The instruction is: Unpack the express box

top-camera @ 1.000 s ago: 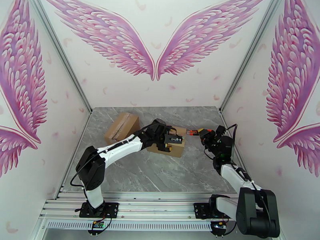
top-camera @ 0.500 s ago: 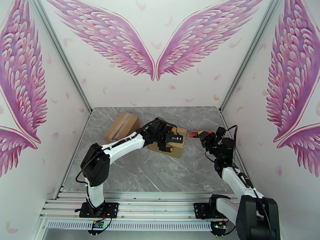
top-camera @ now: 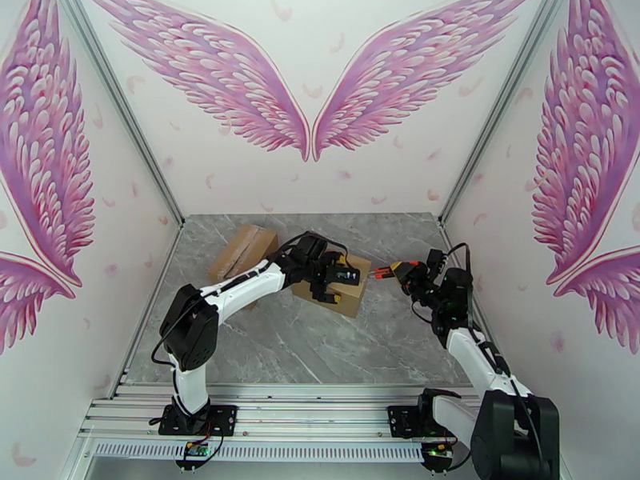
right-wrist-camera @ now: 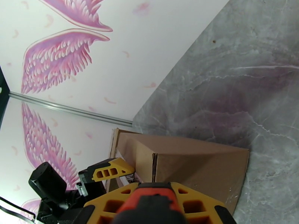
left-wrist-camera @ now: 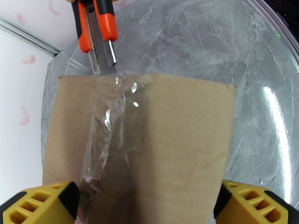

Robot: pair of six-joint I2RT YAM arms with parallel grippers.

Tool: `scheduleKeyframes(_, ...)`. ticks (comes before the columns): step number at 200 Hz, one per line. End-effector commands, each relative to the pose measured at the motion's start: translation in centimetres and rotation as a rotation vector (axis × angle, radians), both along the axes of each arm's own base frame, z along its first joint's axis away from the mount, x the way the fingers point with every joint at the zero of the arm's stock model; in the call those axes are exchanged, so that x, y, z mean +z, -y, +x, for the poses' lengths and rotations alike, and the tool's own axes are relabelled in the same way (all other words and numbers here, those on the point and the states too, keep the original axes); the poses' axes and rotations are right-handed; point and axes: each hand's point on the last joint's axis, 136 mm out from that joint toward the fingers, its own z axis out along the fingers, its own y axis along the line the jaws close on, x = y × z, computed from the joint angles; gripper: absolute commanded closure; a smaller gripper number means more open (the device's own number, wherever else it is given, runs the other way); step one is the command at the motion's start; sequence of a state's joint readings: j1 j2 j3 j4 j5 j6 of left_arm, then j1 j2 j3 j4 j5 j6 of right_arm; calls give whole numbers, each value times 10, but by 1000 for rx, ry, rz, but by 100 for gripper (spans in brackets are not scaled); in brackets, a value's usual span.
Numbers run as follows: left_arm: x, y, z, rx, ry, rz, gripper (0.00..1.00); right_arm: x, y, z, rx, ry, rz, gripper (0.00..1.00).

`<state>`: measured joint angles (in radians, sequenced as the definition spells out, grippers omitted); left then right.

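Overhead, the small brown cardboard box [top-camera: 349, 294] sat on the grey marble-patterned tabletop [top-camera: 320, 346], largely covered by the left gripper [top-camera: 340, 280]. Its jaws stood wide, with one yellow fingertip [left-wrist-camera: 37, 204] at each near corner of the box in the wrist view. Both were cut off by the frame, and whether they touched cardboard was unclear. The right gripper [top-camera: 404, 273] was clamped on an orange-and-black utility knife [left-wrist-camera: 98, 30], whose blade met the box's far edge at the wrinkled clear tape [left-wrist-camera: 106, 124]. The handle ran out of frame. A second brown cardboard carton [top-camera: 242, 251] lay behind, partly hidden by the left arm.
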<state>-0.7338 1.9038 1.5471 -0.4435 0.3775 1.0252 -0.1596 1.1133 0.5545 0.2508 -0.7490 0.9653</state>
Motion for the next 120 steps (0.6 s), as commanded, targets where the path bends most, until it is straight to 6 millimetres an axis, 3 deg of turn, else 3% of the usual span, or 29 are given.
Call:
scheduleKeyframes(1, 11, -8, 37, 84, 88, -3, 1, -27, -39, -40, 268, -156, 75, 100)
scheduleKeyframes(52, 9, -9, 34, 73, 89, 13, 3, -22, -43, -34, 332, -164, 103, 100)
scheduleKeyframes(90, 13, -1, 28, 81, 95, -5, 5, -21, -37, -28, 257, -165, 107, 100)
scheduleKeyframes(120, 17, 8, 28, 125, 100, -27, 11, -33, -33, -30, 189, -196, 163, 100)
